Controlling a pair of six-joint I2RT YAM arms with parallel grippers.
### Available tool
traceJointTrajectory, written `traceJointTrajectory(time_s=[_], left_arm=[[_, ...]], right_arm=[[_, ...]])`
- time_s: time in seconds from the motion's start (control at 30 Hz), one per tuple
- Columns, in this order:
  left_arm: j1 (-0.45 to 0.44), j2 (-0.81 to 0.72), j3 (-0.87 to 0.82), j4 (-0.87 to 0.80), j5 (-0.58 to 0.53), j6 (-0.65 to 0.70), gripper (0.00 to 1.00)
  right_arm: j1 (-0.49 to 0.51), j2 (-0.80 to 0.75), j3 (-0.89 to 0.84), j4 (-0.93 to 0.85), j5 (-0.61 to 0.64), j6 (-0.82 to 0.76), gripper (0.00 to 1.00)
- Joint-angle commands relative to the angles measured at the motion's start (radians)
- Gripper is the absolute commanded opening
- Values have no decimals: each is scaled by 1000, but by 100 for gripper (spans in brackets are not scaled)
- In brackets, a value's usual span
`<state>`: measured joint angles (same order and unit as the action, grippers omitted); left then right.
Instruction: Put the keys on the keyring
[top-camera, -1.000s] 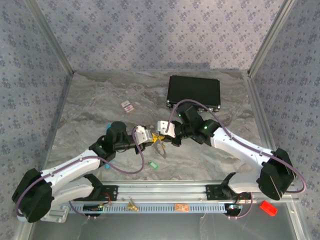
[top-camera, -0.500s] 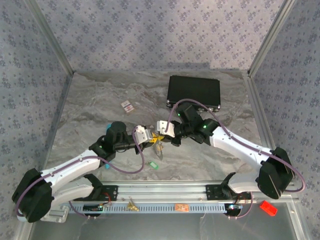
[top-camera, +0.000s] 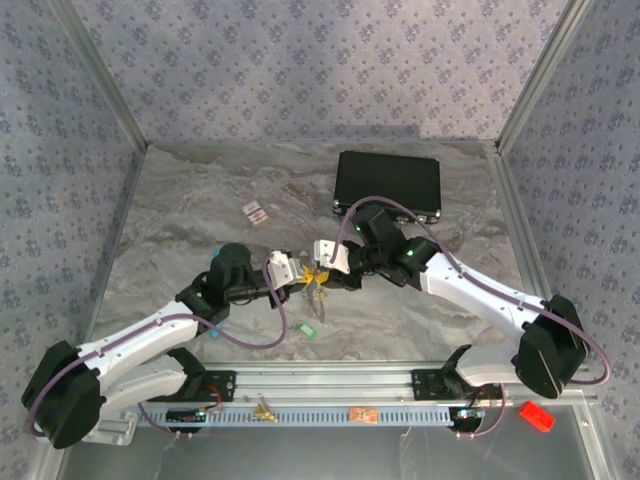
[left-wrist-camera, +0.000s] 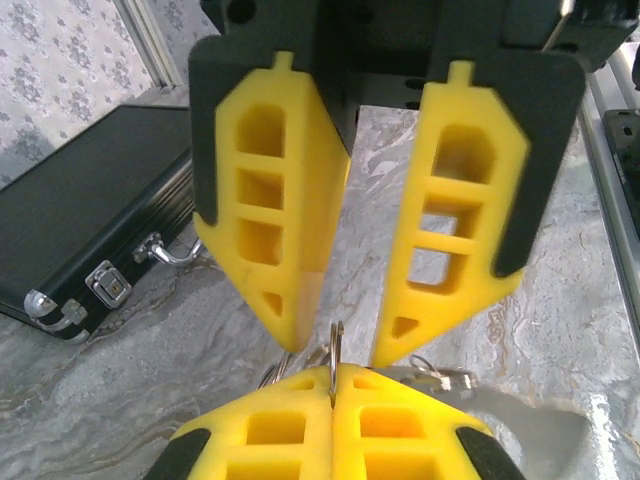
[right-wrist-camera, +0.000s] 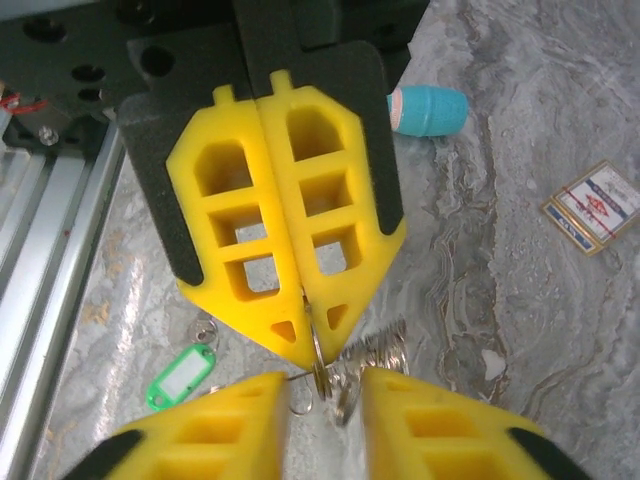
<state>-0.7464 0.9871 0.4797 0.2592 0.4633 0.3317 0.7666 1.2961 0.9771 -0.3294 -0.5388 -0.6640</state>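
top external: both arms meet over the middle of the surface (top-camera: 200, 200), in front of the black case (top-camera: 388, 185).
left fingers (left-wrist-camera: 280, 430): closed tight on the thin wire of the keyring (left-wrist-camera: 333, 350).
right fingers (left-wrist-camera: 270, 230): narrow gap, tips just beside the ring, gripping nothing i can make out.
keyring direction: upright on its edge, its plane running from one arm toward the other.
green key (right-wrist-camera: 183, 375): loose on the surface, long axis slanted, ring end toward the fingers.
progress: i judge it unfinished; the green key is left, the gold key i cannot tell.
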Motion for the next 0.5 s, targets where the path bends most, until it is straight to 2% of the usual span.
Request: traceJointTrajectory(time_s=[0.0, 0.27, 0.47], left_arm=[[0, -32, 27, 50, -15, 15, 0], [1, -49, 26, 31, -120, 33, 0], [15, -58, 54, -5, -223, 44, 0]], right_arm=[[-19, -74, -11, 35, -10, 57, 33], [-45, -272, -132, 83, 137, 187, 36], [58, -326, -220, 61, 227, 267, 35]])
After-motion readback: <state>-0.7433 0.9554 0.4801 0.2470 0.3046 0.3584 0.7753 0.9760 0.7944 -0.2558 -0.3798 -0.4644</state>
